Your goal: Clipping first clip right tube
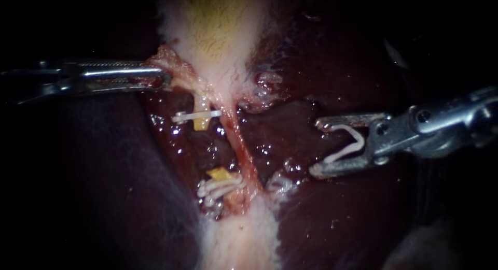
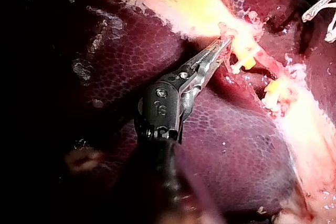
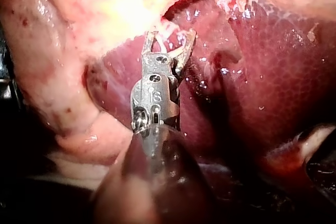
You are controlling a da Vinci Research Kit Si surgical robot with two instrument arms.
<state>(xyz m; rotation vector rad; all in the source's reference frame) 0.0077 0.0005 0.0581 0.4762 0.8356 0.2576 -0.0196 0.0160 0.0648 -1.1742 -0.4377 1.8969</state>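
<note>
**Assistant:** Why are your right jaws spread so far?

**Me:** My right instrument (image 1: 319, 148) carries a white clip (image 1: 353, 143) between its jaws. The clip's legs are splayed and seated against both jaws. I hold it wide so that its mouth can take a whole tube.

**Assistant:** Where is that tube?

**Me:** The right tube (image 1: 241, 145) is the pink strand running from twelve to six o'clock below the gallbladder (image 1: 223, 31). It lies at nine o'clock from the clip, near it but not touching, and it is bare.

**Assistant:** And your left?

**Me:** My left instrument (image 1: 158, 77) has its jaws closed on a tissue flap (image 1: 174, 68), at about eleven o'clock from the tube. I judge that it pulls toward nine o'clock, keeping the strand taut and lifted off the liver (image 1: 337, 223).

**Assistant:** What about the clips already there?

**Me:** The single clip (image 1: 197, 116) and the clip cluster (image 1: 218, 189) sit at nine o'clock of the strand, on the yellow-ended pieces, so I need to steer clear of them
</note>
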